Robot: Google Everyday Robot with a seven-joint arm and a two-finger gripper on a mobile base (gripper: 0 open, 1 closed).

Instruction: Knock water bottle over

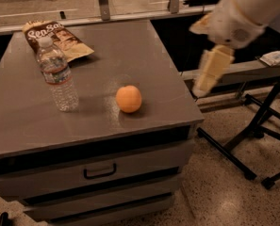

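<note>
Camera view: small clear ribbed plastic water bottle [58, 79] stands upright on the left of the grey tabletop [135, 51]. The cream claw [203, 86] hangs beyond the right edge; it is fully open. Risk: my sweep could clip the round orange [128, 98] between them and roll it off.

Vantage: the single camera looked from above the cabinet [144, 55], on its drawer-front side.
Facing: downward and toward the cabinet's back edge, aimed a little right of its middle.
Nearness: close; the cabinet's top filled the left two thirds of the frame, its left corner cut off.
Coverage: the cabinet's top, drawer fronts, floor right of it.
Gripper [209, 72]: upper right, past the cabinet's right edge.
</note>
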